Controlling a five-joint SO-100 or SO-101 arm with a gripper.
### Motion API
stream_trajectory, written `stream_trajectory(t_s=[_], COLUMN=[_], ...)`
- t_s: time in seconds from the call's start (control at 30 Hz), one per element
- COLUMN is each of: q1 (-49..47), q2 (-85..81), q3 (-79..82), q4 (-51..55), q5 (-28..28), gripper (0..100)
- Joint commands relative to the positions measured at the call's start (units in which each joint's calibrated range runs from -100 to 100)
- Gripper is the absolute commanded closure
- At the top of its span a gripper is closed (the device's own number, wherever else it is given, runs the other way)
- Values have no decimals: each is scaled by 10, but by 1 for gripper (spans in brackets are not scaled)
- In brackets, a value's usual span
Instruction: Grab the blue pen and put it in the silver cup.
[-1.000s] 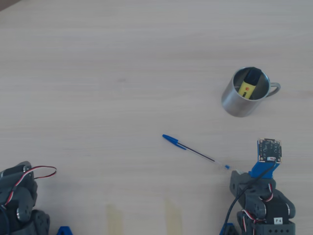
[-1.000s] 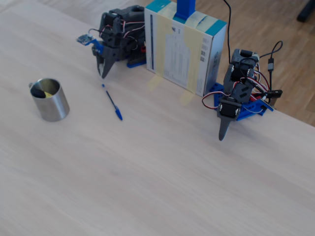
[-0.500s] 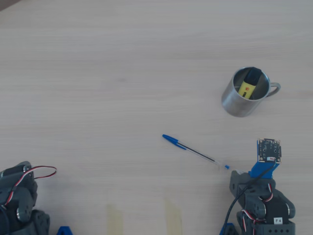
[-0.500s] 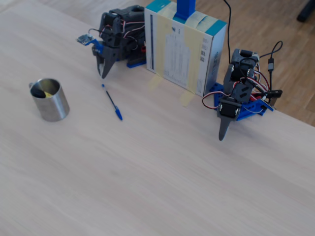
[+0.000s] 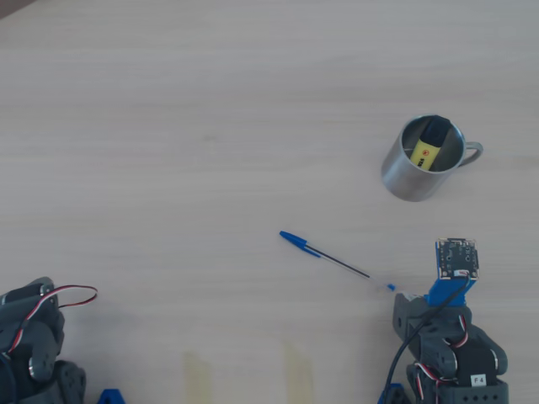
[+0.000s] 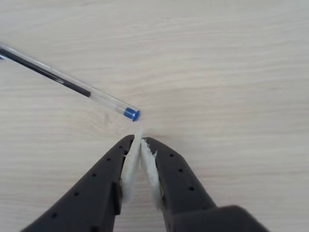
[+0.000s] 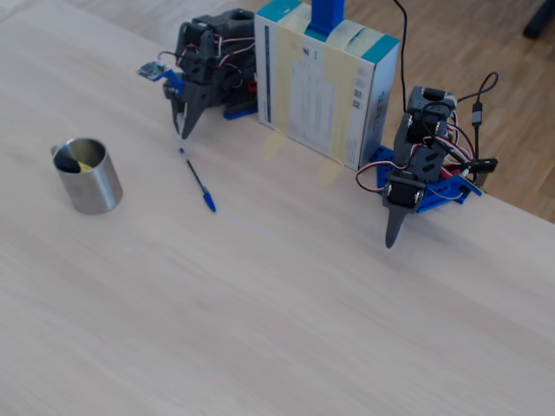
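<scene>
The blue pen (image 5: 333, 258) lies flat on the wooden table, blue cap toward the upper left in the overhead view, and also shows in the fixed view (image 7: 196, 178). Its clear barrel and small blue end plug (image 6: 131, 114) show in the wrist view. My gripper (image 6: 140, 138) is shut and empty, its white-padded tips just short of the end plug, apart from it. It shows in the overhead view (image 5: 402, 296) and the fixed view (image 7: 180, 133). The silver cup (image 5: 406, 178) stands upright beyond the pen, handle to the right; it also shows in the fixed view (image 7: 89, 184).
A yellow-and-black marker (image 5: 428, 150) stands inside the cup. A second arm (image 7: 416, 173) rests with its gripper pointing down at the table, seen at the lower left in the overhead view (image 5: 29, 345). A white and blue box (image 7: 325, 87) stands between the two arms.
</scene>
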Motion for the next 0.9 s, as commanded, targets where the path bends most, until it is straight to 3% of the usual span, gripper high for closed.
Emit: stream_trajectory(t_s=[0.0, 0.47, 0.87], q1=[-8, -53, -57], q2=[7, 128, 290], q3=[-30, -148, -266], q4=[15, 5, 10], q5=[22, 86, 132], gripper=[97, 78, 75])
